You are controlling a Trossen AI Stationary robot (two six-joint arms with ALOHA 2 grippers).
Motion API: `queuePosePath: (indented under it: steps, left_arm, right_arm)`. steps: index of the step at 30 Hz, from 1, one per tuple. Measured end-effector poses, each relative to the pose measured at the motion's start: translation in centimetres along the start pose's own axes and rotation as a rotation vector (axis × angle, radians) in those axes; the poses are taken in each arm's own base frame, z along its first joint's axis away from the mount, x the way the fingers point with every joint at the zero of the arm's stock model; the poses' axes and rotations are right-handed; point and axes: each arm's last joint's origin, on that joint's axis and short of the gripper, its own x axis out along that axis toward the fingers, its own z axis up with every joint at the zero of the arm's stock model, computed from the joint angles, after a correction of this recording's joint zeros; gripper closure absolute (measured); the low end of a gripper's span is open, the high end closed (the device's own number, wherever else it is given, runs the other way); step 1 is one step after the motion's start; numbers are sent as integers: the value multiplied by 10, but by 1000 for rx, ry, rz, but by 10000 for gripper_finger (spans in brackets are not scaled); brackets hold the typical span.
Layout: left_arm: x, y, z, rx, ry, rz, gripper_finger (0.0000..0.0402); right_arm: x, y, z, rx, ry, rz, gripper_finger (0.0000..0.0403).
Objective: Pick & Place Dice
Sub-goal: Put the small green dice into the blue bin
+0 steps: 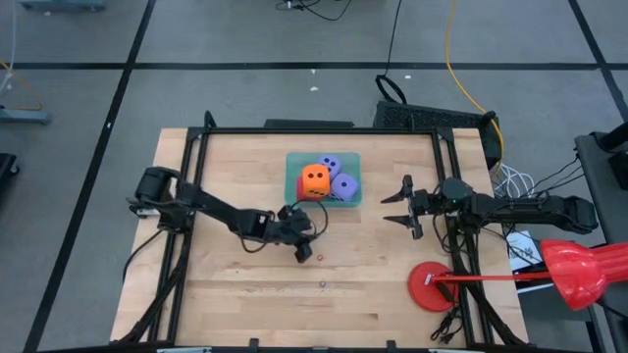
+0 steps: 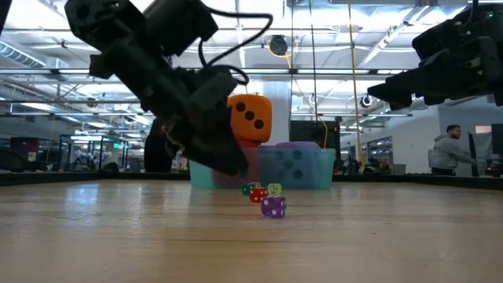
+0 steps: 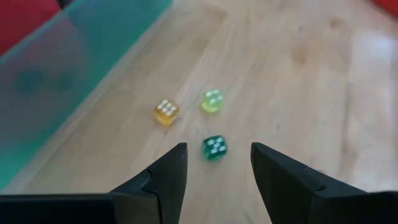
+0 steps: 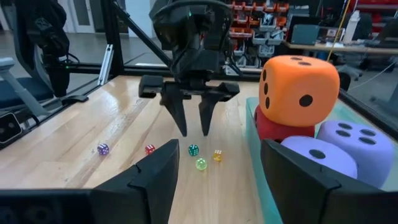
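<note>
The purple small die lies nearest the table's front edge, alone on the bare wood. Just behind it four more small dice sit in a loose cluster: red, green, yellow-green and amber. All five rest flat. Being cubes, they have no long axis, and most of their pips are too small to read.

The left end effector hangs over this cluster, tips pointing down and clear of the table. Its fingers are spread and hold nothing. In the left wrist view the green die lies just ahead of the gap between them.

Beyond the cluster stands the teal tray, near the middle of the table's back edge. It holds four foam dice. The orange one is stacked on the red one, standing square, with a three-pip face towards the front edge. The red die is largely hidden beneath it and behind the tray wall. Two purple dice lie side by side on the tray floor beside the stack, pips upward.

To the right of the tray, the right end effector hovers above the table, aimed at the tray, fingers spread and empty.

A red disc lies near the front right corner.
</note>
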Motion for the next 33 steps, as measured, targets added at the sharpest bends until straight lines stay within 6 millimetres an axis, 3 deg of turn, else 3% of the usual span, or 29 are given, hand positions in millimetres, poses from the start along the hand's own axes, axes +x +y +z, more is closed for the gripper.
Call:
queuePosePath:
  steps: [11, 33]
  left_arm:
    - [13, -3, -13, 149, 19, -16, 215]
    - [31, 2, -21, 133, -16, 12, 215]
  right_arm:
    - [0, 0, -1, 31, 14, 4, 191]
    - [0, 0, -2, 32, 20, 3, 191]
